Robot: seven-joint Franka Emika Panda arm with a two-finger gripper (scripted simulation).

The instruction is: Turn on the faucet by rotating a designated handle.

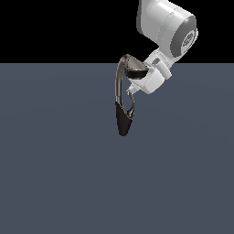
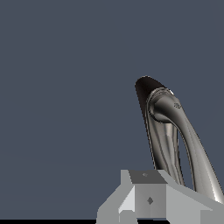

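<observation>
The faucet point(image 1: 122, 119) stands mid-scene on a dark tapered base. Its silver neck point(image 1: 118, 87) arches up to a wide flat head point(image 1: 136, 68). The handle point(image 1: 132, 104) is a thin curved lever that rises from the base on the exterior view's right of the neck. My gripper point(image 1: 131, 91) reaches down from the upper right, under the head, with its fingertips at the handle's upper end. The wrist view shows the dark base point(image 2: 142, 89), silver stems running toward the camera point(image 2: 192, 148), and my grey fingers point(image 2: 148, 197) pressed together with no gap. Nothing is held between them.
A flat blue-grey floor point(image 1: 55, 173) spreads all around the faucet. The white arm link point(image 1: 167, 25) hangs above and to the exterior view's right of the faucet head.
</observation>
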